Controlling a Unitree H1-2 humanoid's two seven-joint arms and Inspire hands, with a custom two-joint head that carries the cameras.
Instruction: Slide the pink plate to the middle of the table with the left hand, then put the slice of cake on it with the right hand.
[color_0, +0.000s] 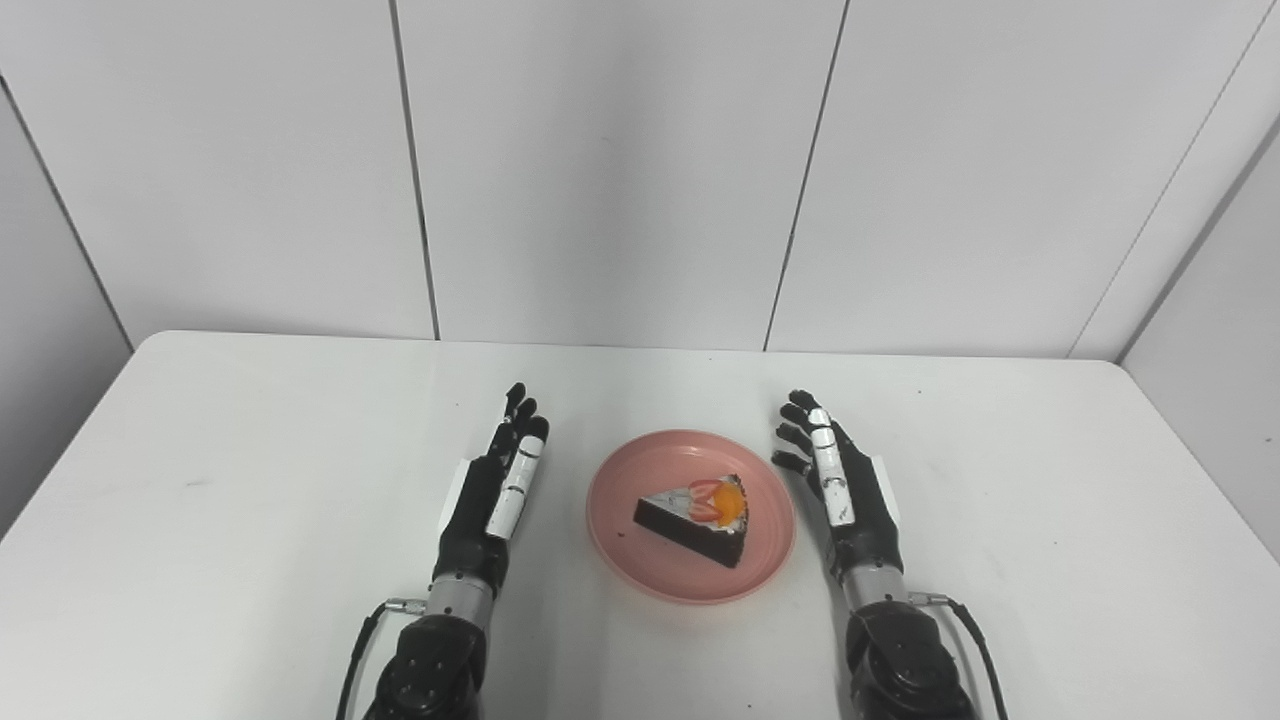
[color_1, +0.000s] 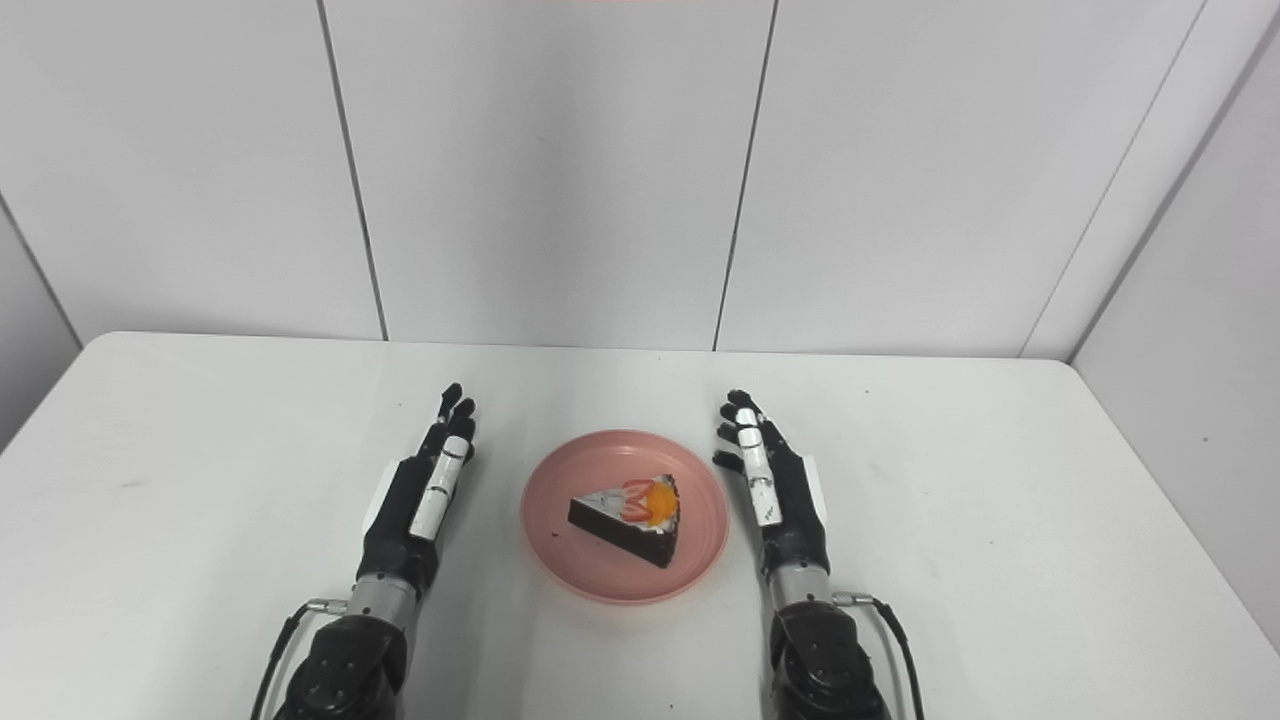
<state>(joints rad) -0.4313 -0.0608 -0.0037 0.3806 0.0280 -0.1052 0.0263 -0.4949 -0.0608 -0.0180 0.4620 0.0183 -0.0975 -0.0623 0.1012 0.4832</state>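
A pink plate (color_0: 660, 570) lies near the middle of the white table, toward the front. On it rests a dark chocolate cake slice (color_0: 695, 522) with white icing and red and orange fruit on top, its point facing left. My left hand (color_0: 495, 495) sits to the left of the plate, fingers straight and apart, holding nothing. To the plate's right stands my right hand (color_0: 840, 485), partly open with fingers bent inward, close to the rim but not touching it.
The white table (color_0: 250, 480) runs to pale wall panels at the back. Its right edge (color_0: 1190, 450) slants beside a side wall. Cables trail from both wrists near the front edge.
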